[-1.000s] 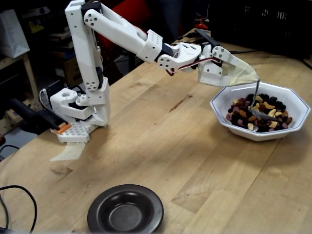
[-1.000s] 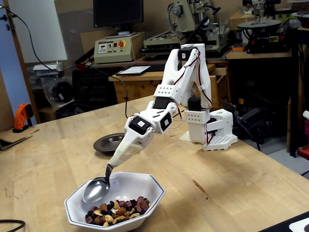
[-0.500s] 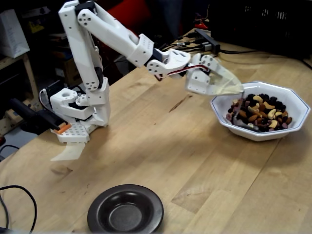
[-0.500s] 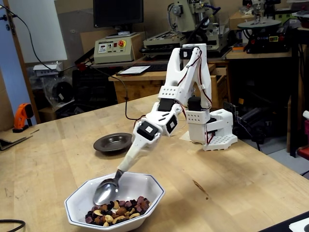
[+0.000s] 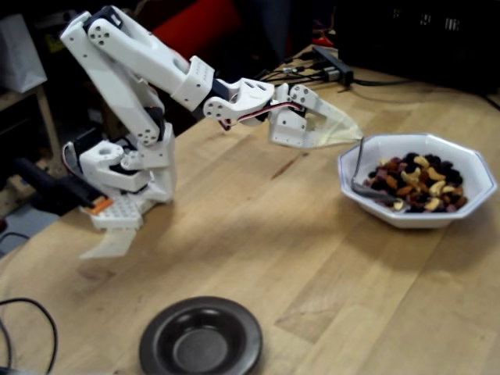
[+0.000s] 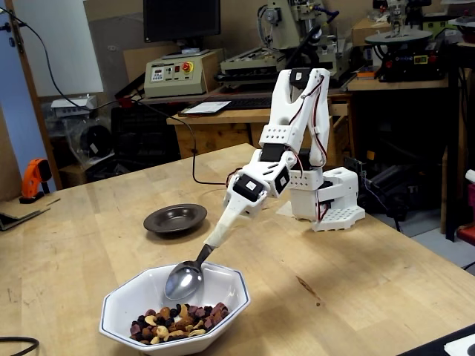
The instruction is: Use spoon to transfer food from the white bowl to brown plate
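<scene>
On the wooden tabletop (image 5: 258, 234), in a fixed view that looks at the arm from the side, the white bowl (image 5: 469, 207) stands at the right and the brown plate (image 5: 201, 341) lies at the lower edge, well apart from it. The food (image 5: 418, 183) lies in the middle of the bowl. The end effector (image 5: 355, 134) reaches from the left to just above the bowl's left rim, and it is clenched on the thin handle of the spoon (image 5: 358, 166). The handle goes down into the bowl, and the spoon's oval part lies low at the left edge of the food, partly hidden.

In a fixed view from the opposite side, the white bowl (image 6: 223, 300) is in front and the brown plate (image 6: 175, 219) lies straight behind it. The end effector (image 6: 208, 251) points down to the left and grasps the spoon (image 6: 184, 279), whose shiny oval part hangs tilted inside the bowl, above the rear wall. The food (image 6: 177, 322) lies in the front part of the bowl, just below the spoon. The spoon's oval part looks empty here.
</scene>
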{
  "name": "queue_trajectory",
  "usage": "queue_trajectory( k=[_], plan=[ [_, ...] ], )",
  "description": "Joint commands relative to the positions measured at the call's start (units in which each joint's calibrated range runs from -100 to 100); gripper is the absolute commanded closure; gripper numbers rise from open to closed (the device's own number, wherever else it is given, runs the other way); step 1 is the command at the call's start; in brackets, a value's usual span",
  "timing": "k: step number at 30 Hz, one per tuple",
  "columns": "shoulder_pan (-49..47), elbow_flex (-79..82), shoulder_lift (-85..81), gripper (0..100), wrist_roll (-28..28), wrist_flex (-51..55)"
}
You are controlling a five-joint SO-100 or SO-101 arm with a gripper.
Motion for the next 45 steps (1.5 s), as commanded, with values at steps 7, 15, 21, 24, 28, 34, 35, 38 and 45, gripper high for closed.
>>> queue_trajectory(
  k=[7, 15, 21, 24, 28, 34, 35, 38, 45],
  plan=[
    [-0.3, -6.1, -0.5, 96, -0.2, -0.6],
    [-0.3, -15.0, 10.7, 96, -0.2, -0.8],
    [-0.3, -16.2, 11.7, 96, -0.2, -0.9],
    [-0.3, -16.3, 11.8, 96, -0.2, -0.9],
    [-0.4, -15.8, 11.8, 96, -0.2, -0.9],
    [-1.3, -15.7, 11.9, 96, -0.2, -0.9],
    [-2.0, -15.7, 11.9, 96, -0.2, -0.9],
    [-4.1, -15.7, 12.0, 96, -0.2, -0.9],
    [-7.7, -15.7, 12.0, 96, -0.2, -0.9]
  ],
)
